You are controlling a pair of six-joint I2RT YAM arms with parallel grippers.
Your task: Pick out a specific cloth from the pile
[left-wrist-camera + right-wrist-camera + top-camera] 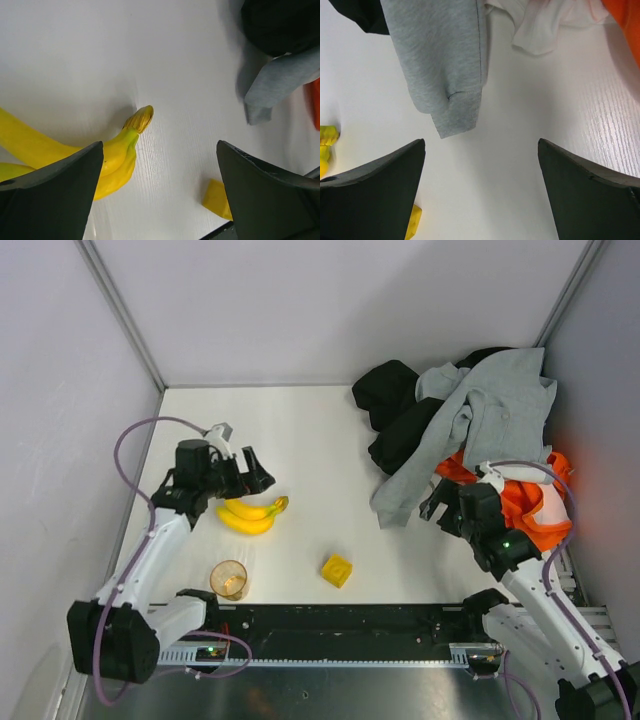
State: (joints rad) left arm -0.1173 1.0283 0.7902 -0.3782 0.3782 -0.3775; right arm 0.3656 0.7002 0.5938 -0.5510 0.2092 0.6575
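Note:
The pile (480, 410) of black, light grey and bright orange garments lies at the back right. A corner of the white cloth (542, 27) shows in the right wrist view, between the grey sweatshirt sleeve (445, 65) and the orange garment (627, 20). In the top view a white patch (549, 504) shows among the orange. My right gripper (440, 502) is open and empty at the pile's near edge, just short of the sleeve's cuff, with bare table between its fingers (480, 192). My left gripper (258, 472) is open and empty over the banana bunch (112, 157).
The banana bunch (250, 515) lies at the left. A yellow block (337, 569) and an amber cup (229, 579) stand near the front edge. White walls close the table on the left, back and right. The grey sleeve's tip also shows in the left wrist view (280, 82).

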